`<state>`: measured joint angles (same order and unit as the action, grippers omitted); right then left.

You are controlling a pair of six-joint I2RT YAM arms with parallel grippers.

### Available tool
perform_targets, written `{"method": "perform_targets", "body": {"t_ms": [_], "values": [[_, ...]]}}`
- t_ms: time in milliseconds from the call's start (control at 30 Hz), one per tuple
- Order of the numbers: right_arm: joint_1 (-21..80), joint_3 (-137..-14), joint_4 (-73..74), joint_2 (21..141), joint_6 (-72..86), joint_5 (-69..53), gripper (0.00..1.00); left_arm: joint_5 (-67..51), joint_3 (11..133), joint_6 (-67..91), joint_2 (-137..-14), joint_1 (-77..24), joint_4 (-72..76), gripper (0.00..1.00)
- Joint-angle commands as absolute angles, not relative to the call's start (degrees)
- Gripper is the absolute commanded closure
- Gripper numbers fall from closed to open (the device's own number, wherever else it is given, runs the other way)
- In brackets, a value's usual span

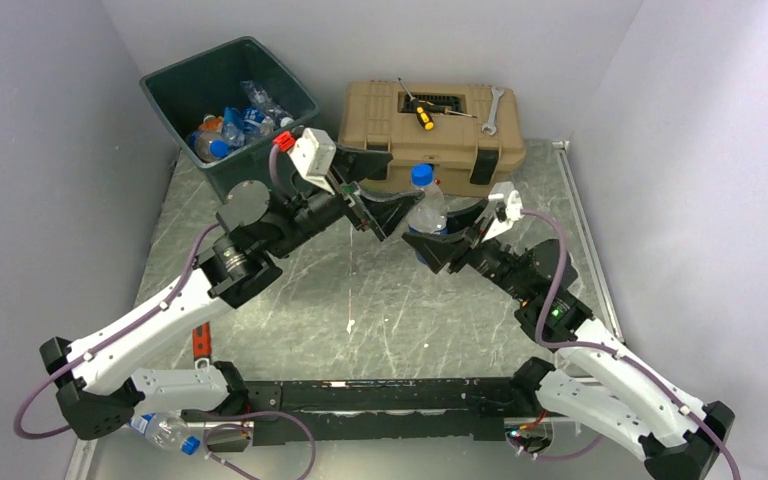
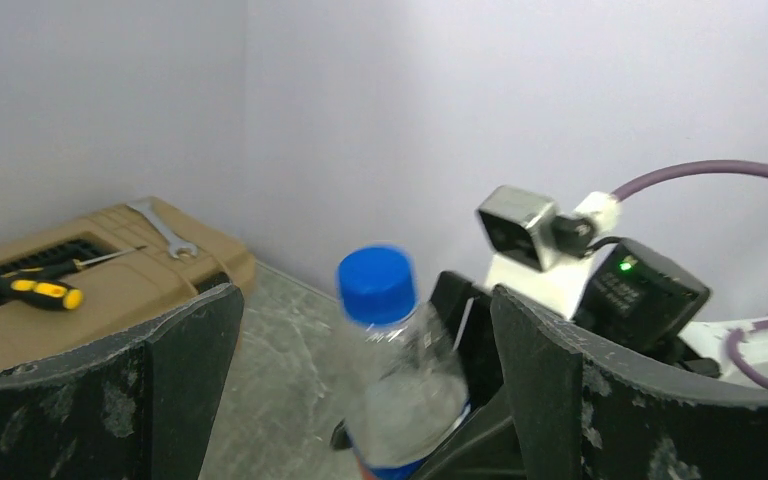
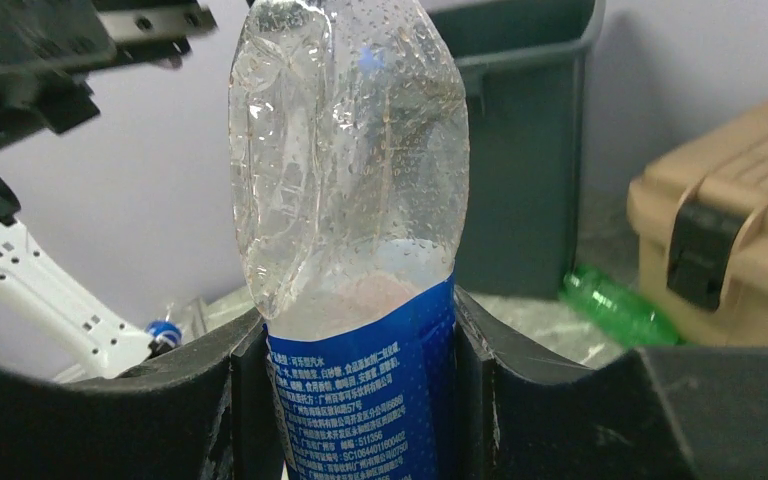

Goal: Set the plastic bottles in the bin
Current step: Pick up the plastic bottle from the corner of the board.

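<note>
Since the table [image 1: 360,300] is walled in on the left, back and right, my only open room is the bare marbled stretch in the middle, between the two arms. The bin [image 1: 182,80] stands in the far left corner with its mouth open upward. A heap of bottles [image 1: 235,125] lies inside it, well below the rim. The toolbox [image 1: 430,135] sits just to its right against the back wall, with a narrow gap between them.

The left gripper [image 1: 380,195] hangs in front of the toolbox with its fingers [image 2: 190,370] spread as wide as they go. They are still just short of the held bottle and touch nothing that I can see. The right gripper [image 1: 438,240] pinches the held bottle [image 3: 350,150] upright by its lower body, with the pads [image 3: 245,350] flat against the label on both sides. That bottle is clear, dented and beaded with droplets, and it has a blue cap [image 2: 375,283]. It is above the table just in front of the toolbox, well right of the bin.

A green bottle [image 3: 615,305] lies at the foot of the bin, near the toolbox corner. Another clear bottle [image 1: 165,432] lies at the near edge by the left arm's base. A screwdriver [image 1: 422,115] and a wrench [image 1: 492,110] rest on the toolbox lid. The held bottle's blue label [image 3: 360,400] carries fine white Chinese print, too small for me to read.
</note>
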<state>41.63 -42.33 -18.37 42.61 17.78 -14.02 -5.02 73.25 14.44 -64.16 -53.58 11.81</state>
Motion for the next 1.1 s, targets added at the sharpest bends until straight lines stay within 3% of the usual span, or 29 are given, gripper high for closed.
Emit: {"method": "perform_targets", "body": {"t_ms": [0,733,867,1000,1067], "values": [[41.9,-41.2,-18.3,40.3,21.3,-15.5,0.67,-10.3,77.0,18.7,-65.2,-53.4,15.2,0.00],[41.9,-40.7,-20.5,41.4,21.7,-18.8,0.67,-18.2,82.8,19.5,-72.2,-53.4,3.6,0.00],[41.9,-40.8,-19.5,41.4,19.7,-19.4,0.67,-17.7,83.9,20.0,-73.8,-53.5,1.6,0.08],[41.9,-40.8,-18.8,40.8,18.5,-18.9,0.68,-18.7,84.5,20.2,-74.6,-53.4,0.2,0.26],[41.9,-40.5,-19.2,40.4,18.2,-18.2,0.67,-19.6,84.9,20.3,-75.1,-53.5,-0.6,0.29]]}}
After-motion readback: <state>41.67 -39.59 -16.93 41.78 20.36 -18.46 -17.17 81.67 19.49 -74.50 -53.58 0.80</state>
